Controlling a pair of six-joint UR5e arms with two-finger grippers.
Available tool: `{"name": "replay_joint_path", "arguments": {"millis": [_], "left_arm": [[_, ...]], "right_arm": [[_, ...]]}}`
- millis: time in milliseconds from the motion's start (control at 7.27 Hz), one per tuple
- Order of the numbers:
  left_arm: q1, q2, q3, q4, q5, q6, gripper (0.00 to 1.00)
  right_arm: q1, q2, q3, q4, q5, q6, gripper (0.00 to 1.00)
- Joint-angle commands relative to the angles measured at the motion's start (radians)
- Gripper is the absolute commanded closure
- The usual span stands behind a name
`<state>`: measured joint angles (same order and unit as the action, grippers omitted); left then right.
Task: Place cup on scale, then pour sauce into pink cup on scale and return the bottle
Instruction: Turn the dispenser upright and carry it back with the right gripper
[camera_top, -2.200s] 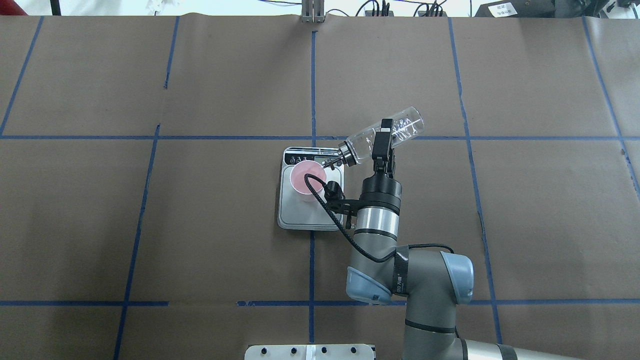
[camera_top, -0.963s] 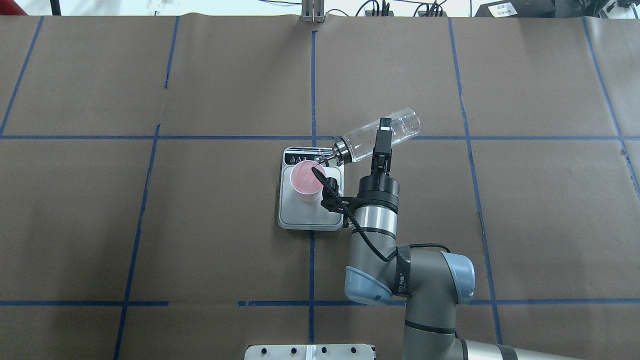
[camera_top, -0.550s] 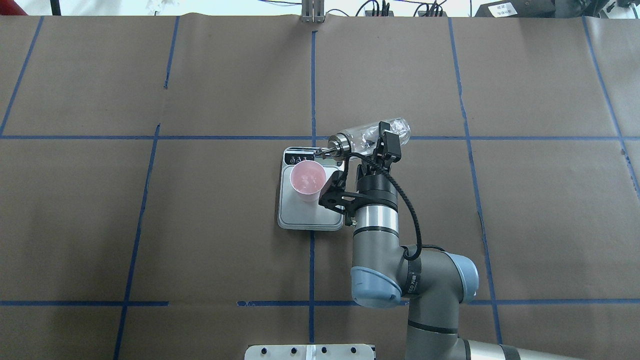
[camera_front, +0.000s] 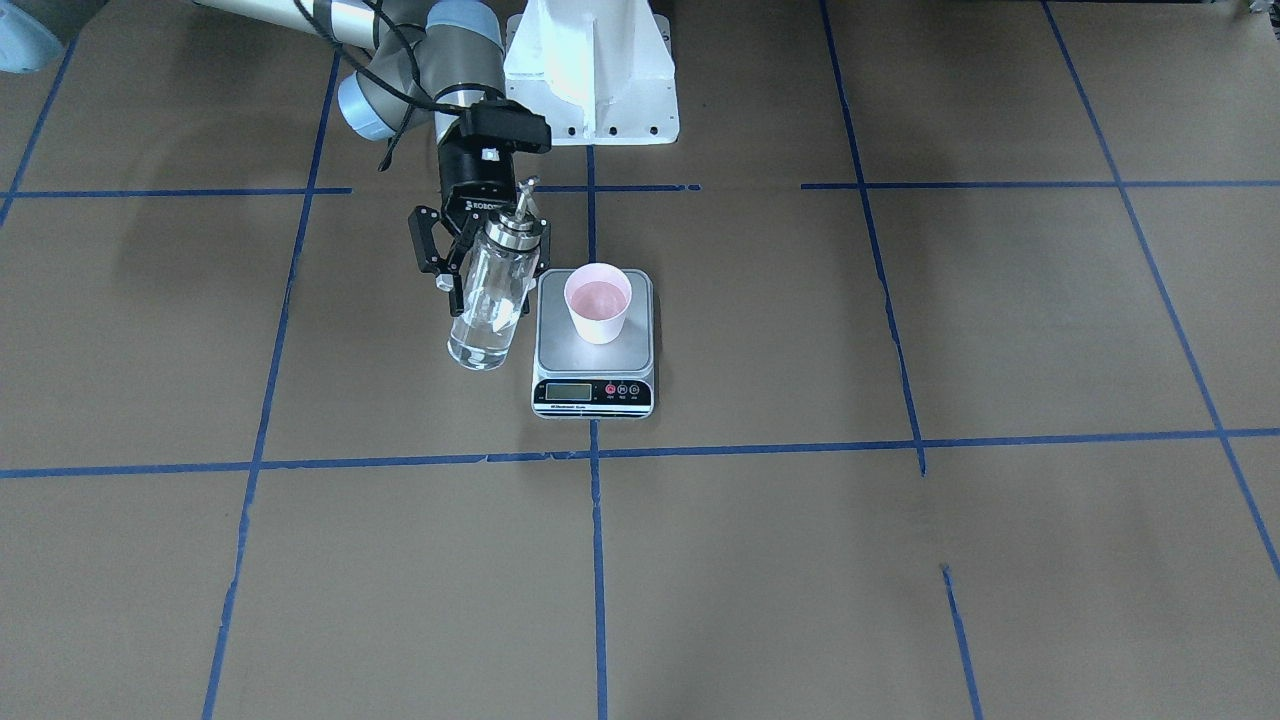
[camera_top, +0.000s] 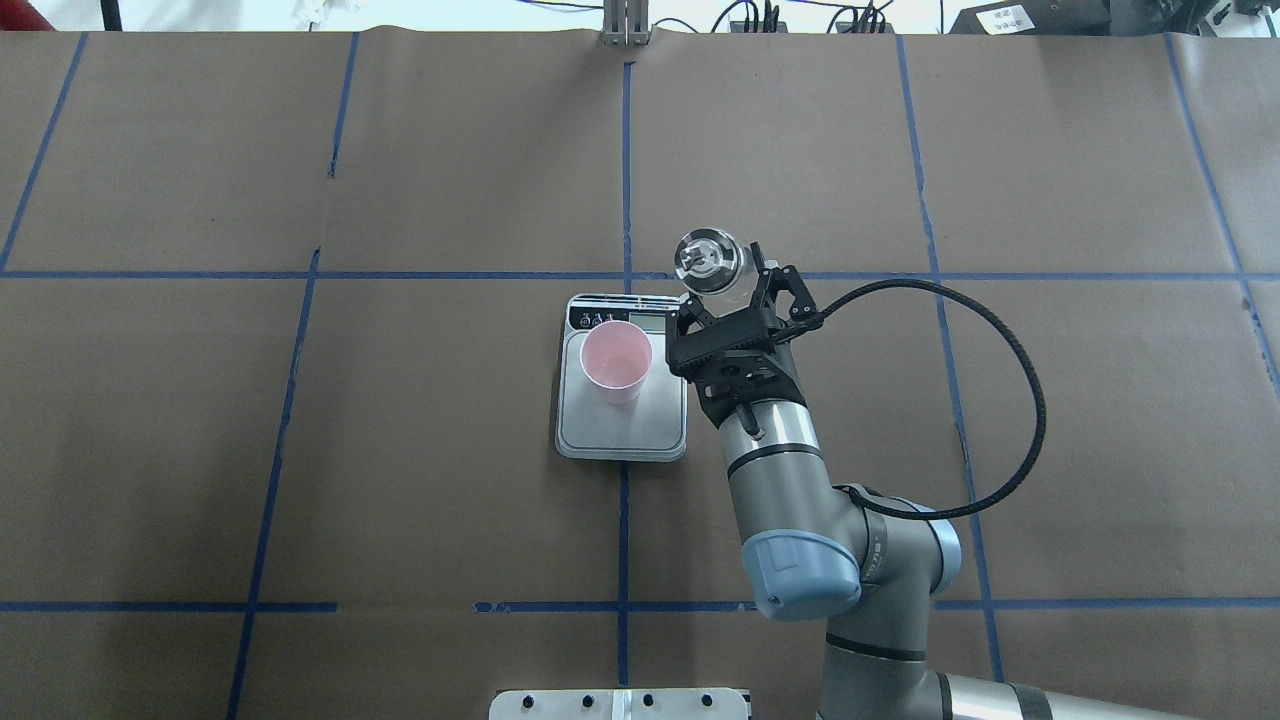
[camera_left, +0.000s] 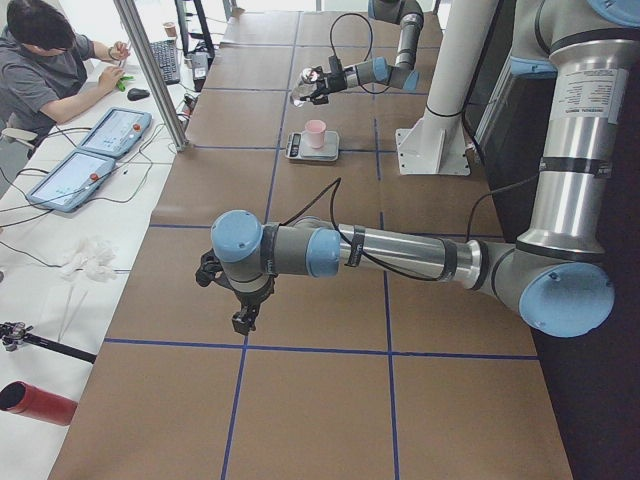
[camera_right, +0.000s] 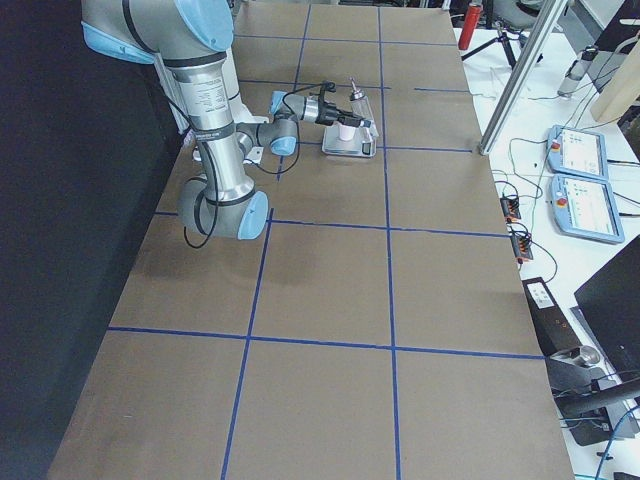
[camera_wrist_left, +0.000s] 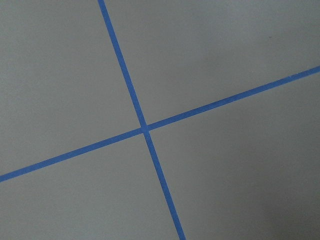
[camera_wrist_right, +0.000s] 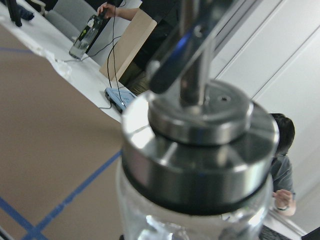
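Observation:
The pink cup (camera_top: 616, 360) (camera_front: 598, 302) stands upright on the scale (camera_top: 620, 432) (camera_front: 560, 348), close to its display end. My right gripper (camera_top: 735, 300) (camera_front: 470, 262) is shut on the clear glass bottle (camera_top: 706, 258) (camera_front: 490, 300), which is held nearly upright just beside the scale on my right side, apart from the cup. Its silver spout cap (camera_wrist_right: 200, 130) fills the right wrist view. Clear sauce (camera_front: 480, 338) sits in the bottle's lower part. My left gripper (camera_left: 241, 319) hangs over bare table far from the scale. It shows only in the exterior left view, so I cannot tell its state.
Brown paper with blue tape lines (camera_wrist_left: 145, 129) covers the table. The white robot pedestal (camera_front: 590, 70) stands behind the scale. A black cable (camera_top: 1030, 400) loops out to the right of my right arm. A person (camera_left: 40, 60) sits at a side desk with tablets.
The bottle has swung from tilted, with its spout over the cup, to nearly upright. It has drawn back to the right of the scale as my right wrist rotated.

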<state>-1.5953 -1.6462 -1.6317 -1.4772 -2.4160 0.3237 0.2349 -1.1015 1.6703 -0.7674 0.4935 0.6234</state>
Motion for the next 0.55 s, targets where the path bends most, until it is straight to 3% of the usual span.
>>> {"name": "replay_joint_path", "arguments": {"millis": [0,138,412], "left_arm": [[0.0,0.0,-0.006,0.0,0.0,0.0,0.0],[0.0,0.0,-0.007,0.0,-0.002,0.0,0.0],[0.0,0.0,-0.005,0.0,0.0,0.0,0.0]], "right_arm": [[0.007,-0.012,0.023,0.109,0.013,0.131,1.0],[0.007,-0.026,0.043,0.108,0.067,0.235,1.0],[0.011,-0.163,0.048,0.108,0.12,0.309,1.0]]}}
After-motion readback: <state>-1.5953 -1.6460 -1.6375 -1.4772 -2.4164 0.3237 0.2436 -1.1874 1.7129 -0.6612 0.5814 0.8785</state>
